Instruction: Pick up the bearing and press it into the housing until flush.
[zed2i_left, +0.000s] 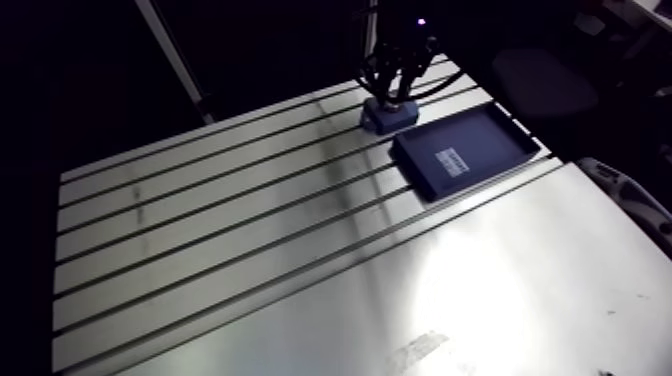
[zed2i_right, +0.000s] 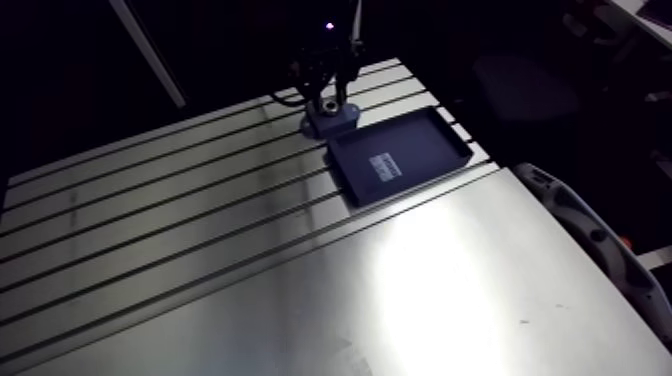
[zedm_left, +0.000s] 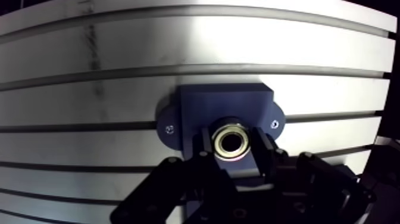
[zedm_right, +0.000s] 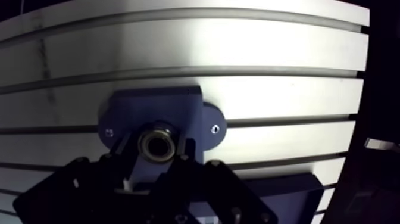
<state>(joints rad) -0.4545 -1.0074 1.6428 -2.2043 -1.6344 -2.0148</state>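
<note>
Bearing, silver metal ring, is pinched by my claw over the bore of the dark blue block housing. Housing stands on the slotted aluminium table, far side, just left of a dark blue rectangular tray. Seating depth not discernible.

I logged a slotted aluminium table with its slots running left to right. The near right part was a smooth metal sheet without slots, under strong glare. At the far right of the slotted area a shallow dark blue tray lay flat, set in line with the slots. It carried a white printed label, whose text I could not read. A pale slanted bar rose beyond the table's far left edge.
</note>
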